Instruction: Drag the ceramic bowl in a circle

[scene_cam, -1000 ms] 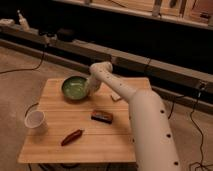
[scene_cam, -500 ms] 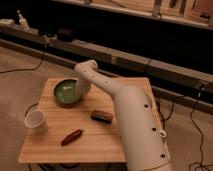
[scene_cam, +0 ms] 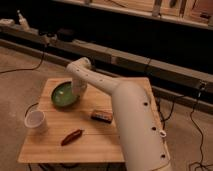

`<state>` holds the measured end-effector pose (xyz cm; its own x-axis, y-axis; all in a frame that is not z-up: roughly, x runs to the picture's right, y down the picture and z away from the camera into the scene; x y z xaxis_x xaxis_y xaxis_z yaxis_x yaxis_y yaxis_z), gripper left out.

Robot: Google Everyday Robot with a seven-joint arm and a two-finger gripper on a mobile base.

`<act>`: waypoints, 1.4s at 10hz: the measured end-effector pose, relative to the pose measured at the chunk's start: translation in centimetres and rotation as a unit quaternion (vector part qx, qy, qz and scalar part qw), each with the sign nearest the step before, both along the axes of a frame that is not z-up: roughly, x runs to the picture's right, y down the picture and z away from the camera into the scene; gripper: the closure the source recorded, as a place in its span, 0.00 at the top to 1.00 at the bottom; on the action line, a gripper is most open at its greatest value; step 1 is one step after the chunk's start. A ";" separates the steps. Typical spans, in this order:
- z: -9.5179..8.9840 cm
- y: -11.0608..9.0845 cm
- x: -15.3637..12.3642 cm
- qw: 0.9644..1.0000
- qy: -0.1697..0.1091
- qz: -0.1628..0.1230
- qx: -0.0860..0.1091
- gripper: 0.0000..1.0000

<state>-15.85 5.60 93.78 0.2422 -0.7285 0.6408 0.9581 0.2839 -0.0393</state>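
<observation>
The ceramic bowl point(scene_cam: 63, 95), round and shallow with a glossy green inside, sits on the back left part of the wooden table point(scene_cam: 125, 142). My gripper point(scene_cam: 79, 90) reaches down at the bowl's right rim, at the end of the white arm point(scene_cam: 131, 120) that stretches in from the lower right. The arm's wrist hides the rim where the gripper meets it.
A white cup point(scene_cam: 36, 121) stands near the table's left edge, in front of the bowl. A red chili pepper point(scene_cam: 71, 136) lies near the front. A dark snack bar point(scene_cam: 101, 116) lies mid-table beside the arm. Cables run over the floor around the table.
The bowl has slid left and a little toward the front of the table, and the gripper has moved with it at its right rim.
</observation>
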 end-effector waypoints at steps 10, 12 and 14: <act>-3.8 6.4 5.4 0.997 0.044 0.042 -0.037 0.00; -4.9 5.2 9.1 0.993 0.088 0.070 -0.019 0.00; -6.1 4.1 12.5 0.986 0.127 0.105 -0.001 0.00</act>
